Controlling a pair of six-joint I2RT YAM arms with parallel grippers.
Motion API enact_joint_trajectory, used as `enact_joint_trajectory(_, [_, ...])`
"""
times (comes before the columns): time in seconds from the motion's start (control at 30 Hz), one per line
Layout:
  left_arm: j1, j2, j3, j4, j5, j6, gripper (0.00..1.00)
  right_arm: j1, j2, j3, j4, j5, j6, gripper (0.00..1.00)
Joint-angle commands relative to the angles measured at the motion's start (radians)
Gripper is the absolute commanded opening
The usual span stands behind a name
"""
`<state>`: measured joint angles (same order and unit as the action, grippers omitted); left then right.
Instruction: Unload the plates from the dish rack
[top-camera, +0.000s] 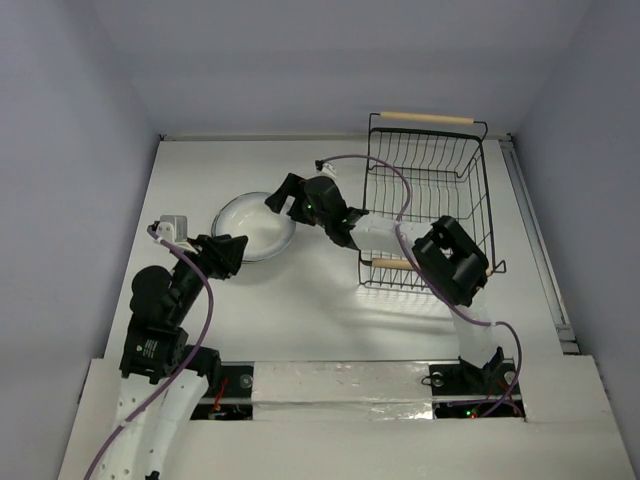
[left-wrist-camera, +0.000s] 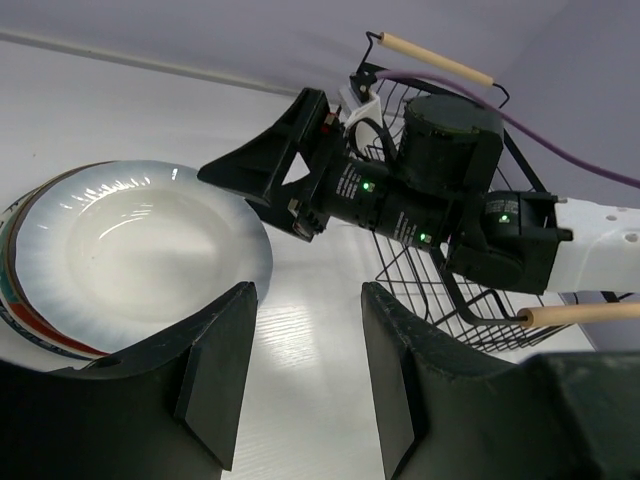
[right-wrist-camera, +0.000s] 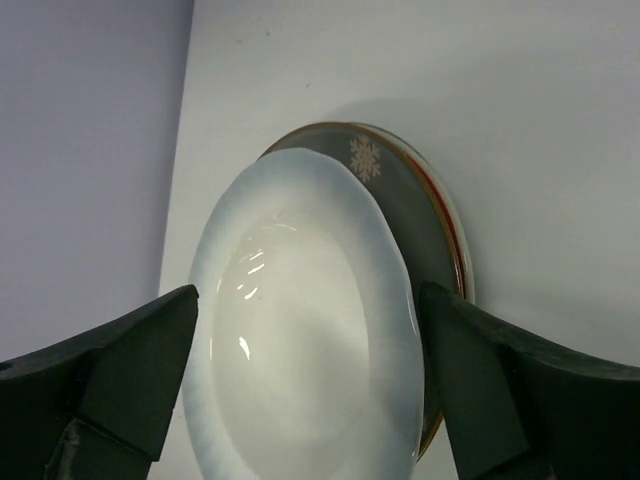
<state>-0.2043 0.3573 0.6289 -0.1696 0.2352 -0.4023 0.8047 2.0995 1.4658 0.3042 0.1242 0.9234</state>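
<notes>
Two arms are bolted at the near edge of the table (top-camera: 300, 320), the left one bent upward on the left side and the right one stretched far across toward the left. Nearest on the left, the left jaws are held apart, and in the left wrist view the two black fingers (left-wrist-camera: 215, 370) are seen spread with bare table between them, the left finger just beside the near rim of the plates (top-camera: 255, 225). The plates are stacked flat on the table, left of centre and well apart from the dish rack (top-camera: 483, 205). A white plate (right-wrist-camera: 300, 330) with a softly scalloped, pale blue rim lies on top, shifted off centre so that a dark grey plate (right-wrist-camera: 405, 215) with a small white snowflake mark is exposed beneath it. Red and teal rims (left-wrist-camera: 22, 300) are visible lower in the stack. At the far right side of the stack the right jaws are held wide apart, and in the right wrist view the white plate is framed between the two fingers (right-wrist-camera: 140, 370); whether the plate is touched cannot be told. The right arm is passed over the near wooden handle (top-camera: 392, 264) of the dish rack, which stands on the far right of the table, its second wooden handle (top-camera: 427, 117) at the far end.
</notes>
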Motion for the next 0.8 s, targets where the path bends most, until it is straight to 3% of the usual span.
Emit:
enact_joint_trajectory(0.0, [0.006, 0.008, 0.000, 0.032, -0.008, -0.001, 0.43, 0.010, -0.038, 0.123, -0.098, 0.110, -0.125, 0.99])
enact_joint_trajectory(0.2, [0.025, -0.017, 0.006, 0.028, -0.040, -0.004, 0.45, 0.010, -0.123, 0.134, -0.122, 0.100, -0.254, 0.99])
enact_joint_trajectory(0.27, [0.025, -0.026, 0.008, 0.028, -0.043, -0.003, 0.56, 0.010, -0.189, 0.136, -0.128, 0.048, -0.291, 0.99])
enact_joint_trajectory(0.37, [0.025, -0.043, 0.012, 0.035, -0.057, -0.006, 0.68, 0.010, -0.314, 0.136, -0.180, 0.002, -0.354, 0.89])
enact_joint_trajectory(0.47, [0.025, -0.038, 0.046, 0.013, -0.082, -0.010, 0.75, 0.010, -0.505, 0.059, -0.191, 0.026, -0.428, 0.35])
enact_joint_trajectory(0.5, [0.025, -0.029, 0.073, 0.004, -0.086, -0.013, 0.76, 0.010, -0.562, 0.036, -0.194, 0.040, -0.460, 0.01])
enact_joint_trajectory(0.67, [0.025, 0.000, 0.176, 0.036, -0.062, -0.046, 0.82, 0.010, -0.919, -0.172, -0.192, 0.205, -0.550, 0.00])
enact_joint_trajectory(0.77, [0.025, 0.020, 0.253, 0.059, -0.054, -0.050, 0.87, 0.010, -1.159, -0.263, -0.185, 0.328, -0.595, 0.26])
